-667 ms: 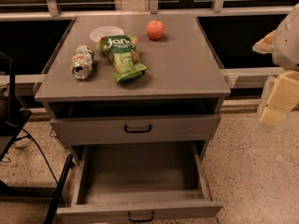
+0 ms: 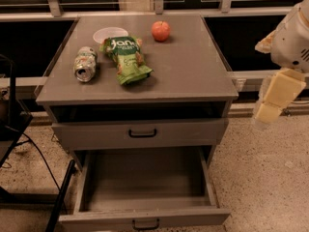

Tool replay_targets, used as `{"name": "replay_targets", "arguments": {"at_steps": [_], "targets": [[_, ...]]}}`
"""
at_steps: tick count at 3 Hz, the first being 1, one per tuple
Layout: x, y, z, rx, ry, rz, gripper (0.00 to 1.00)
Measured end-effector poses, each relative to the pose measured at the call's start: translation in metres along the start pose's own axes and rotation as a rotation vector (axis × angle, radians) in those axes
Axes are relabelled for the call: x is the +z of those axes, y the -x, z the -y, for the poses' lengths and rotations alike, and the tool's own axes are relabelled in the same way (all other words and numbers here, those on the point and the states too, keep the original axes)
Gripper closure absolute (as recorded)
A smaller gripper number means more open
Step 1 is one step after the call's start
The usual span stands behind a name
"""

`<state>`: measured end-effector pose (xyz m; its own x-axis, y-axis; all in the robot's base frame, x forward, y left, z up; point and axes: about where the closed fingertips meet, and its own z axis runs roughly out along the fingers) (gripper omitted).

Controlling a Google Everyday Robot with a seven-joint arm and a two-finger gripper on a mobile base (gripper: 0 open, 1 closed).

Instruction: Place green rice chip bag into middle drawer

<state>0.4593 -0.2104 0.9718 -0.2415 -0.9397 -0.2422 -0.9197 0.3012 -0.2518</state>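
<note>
1. The crinkled, glossy green rice chip bag (image 2: 126, 57) lies flat on the matte grey cabinet top (image 2: 193, 71), between a crushed can (image 2: 85, 64) and a round red fruit (image 2: 161, 31).
2. The middle drawer (image 2: 145, 215) stands pulled out over the speckled floor (image 2: 260, 178).
3. My gripper (image 2: 277, 98) hangs beyond the cabinet's right edge, well apart from the bag. It is spread.

Soda can (image 2: 85, 64), white disc (image 2: 110, 34) and apple (image 2: 161, 31) sit on the cabinet top (image 2: 193, 71).

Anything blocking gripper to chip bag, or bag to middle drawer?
Nothing visible. The gripper hangs right of the cabinet; only bare tabletop lies between it and the green rice chip bag. The soda can sits beyond the bag. The middle drawer is pulled open.
</note>
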Motion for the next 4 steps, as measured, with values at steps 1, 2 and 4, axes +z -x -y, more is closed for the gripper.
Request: {"name": "replay_targets", "arguments": {"at_steps": [1,2,4], "targets": [[0.021,0.034,0.031,0.057,-0.040,0.086,0.00],[0.030,0.056,0.050,0.123,-0.075,0.149,0.00],[0.051,0.114,0.082,0.333,-0.139,0.269,0.00]]}}
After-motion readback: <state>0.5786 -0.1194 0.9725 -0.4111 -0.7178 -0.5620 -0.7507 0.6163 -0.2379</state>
